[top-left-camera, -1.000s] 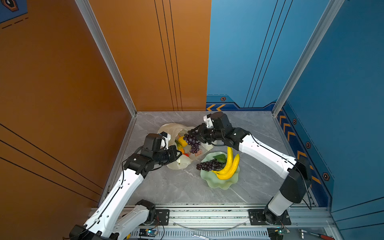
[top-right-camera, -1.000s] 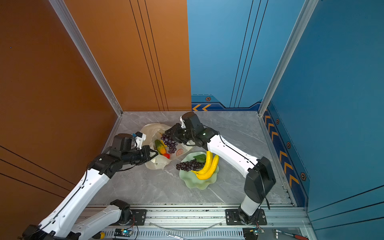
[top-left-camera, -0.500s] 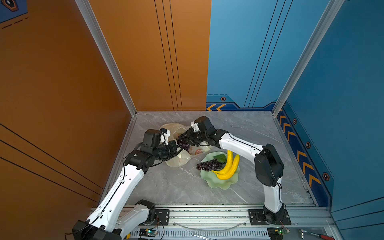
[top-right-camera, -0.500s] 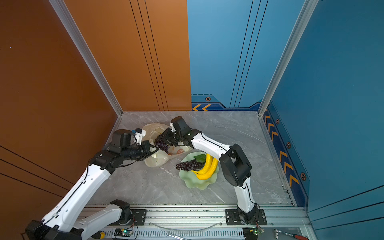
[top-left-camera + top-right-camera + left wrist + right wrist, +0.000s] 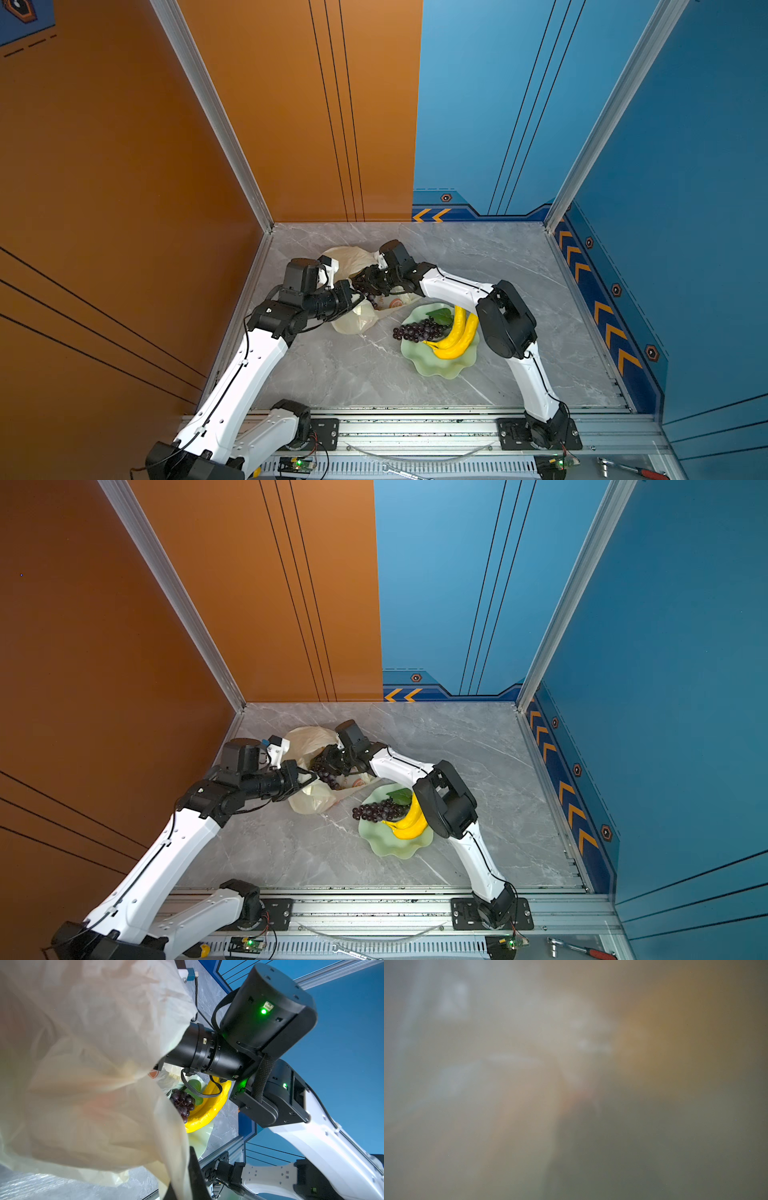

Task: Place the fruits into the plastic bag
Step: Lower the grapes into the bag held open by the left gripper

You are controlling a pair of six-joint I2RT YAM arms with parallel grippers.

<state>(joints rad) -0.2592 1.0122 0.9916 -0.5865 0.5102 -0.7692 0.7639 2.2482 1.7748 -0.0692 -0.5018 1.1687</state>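
The plastic bag (image 5: 348,261) lies crumpled on the grey marbled tabletop (image 5: 357,374), left of centre in both top views, one lobe bulging toward the lower edge of the frame. A small orange print (image 5: 395,302) shows on its right flank. A dark purple grape bunch (image 5: 369,294) sits at the bag's mouth, between the two grippers.

The right gripper (image 5: 362,279) extends in from the right and is buried among grapes and plastic. Whether its fingers are spread or pinching the bunch cannot be told, and the right wrist view is only a cream blur of film against the lens.

The left gripper (image 5: 354,296) enters from the left, fingers pressed together on a fold of the bag. In the left wrist view the plastic bag (image 5: 83,1064) fills the left half, and a strip of it runs down beside a dark finger (image 5: 196,1178) at the bottom edge.

Just beside the bag, to its lower right, a pale green wavy-edged dish (image 5: 440,368) carries a second grape bunch (image 5: 417,331) overhanging its left rim, two yellow bananas (image 5: 457,338) and a green leaf (image 5: 441,314). The right arm's elbow (image 5: 505,320) overhangs the dish's right side. Orange wall panels (image 5: 166,166) fill the left of the frame, blue wall panels (image 5: 498,104) the right.
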